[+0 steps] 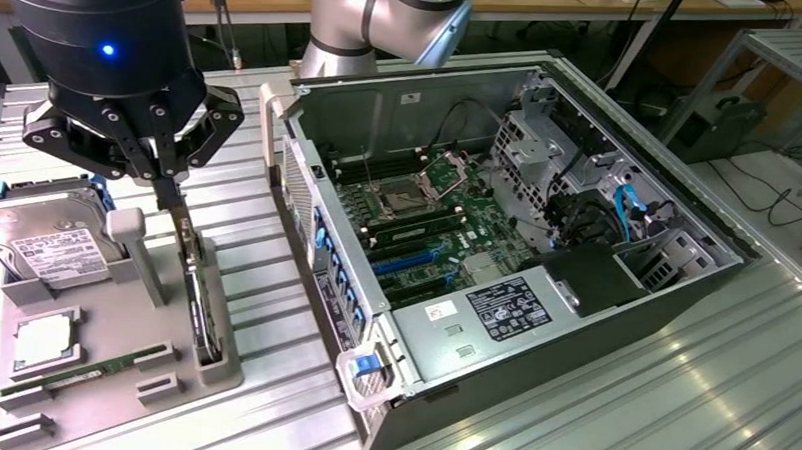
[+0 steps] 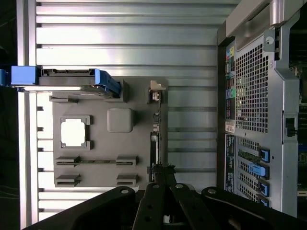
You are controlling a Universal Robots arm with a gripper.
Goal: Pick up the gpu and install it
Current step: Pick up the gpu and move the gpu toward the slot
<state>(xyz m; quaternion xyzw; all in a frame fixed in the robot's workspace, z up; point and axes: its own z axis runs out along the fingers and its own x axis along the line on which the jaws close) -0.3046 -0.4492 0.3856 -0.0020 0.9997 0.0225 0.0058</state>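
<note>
Exterior view. Found the pincer (image 1: 170, 192) over the grey tray (image 1: 223, 367), fingers drawn together and clamped on the top edge of the graphics card (image 1: 201, 298). Noted the card standing on edge in its tray slot, directly beneath the pincer. Recorded the hard drive (image 1: 40, 237) beside the pincer toward the exterior view's left, upright in the same tray. Logged the processor chip (image 1: 44, 338) lying flat and memory stick (image 1: 92, 371) standing on edge in the tray, farther from the pincer than the drive. Placed the open computer case (image 1: 720, 261) well apart from the pincer toward the exterior view's right, on the metal table (image 1: 635, 403).

Wrist view. Found the pincer (image 2: 160, 171) closed on one end of the graphics card (image 2: 154, 143), a thin dark strip along the tray (image 2: 144, 103) edge nearest the computer case (image 2: 254, 96). Noted the processor chip (image 2: 73, 132) across the tray from the pincer. Recorded the hard drive (image 2: 67, 77) at the tray end farthest from the pincer. Confirmed bare table (image 2: 124, 48) slats between tray and case.
</note>
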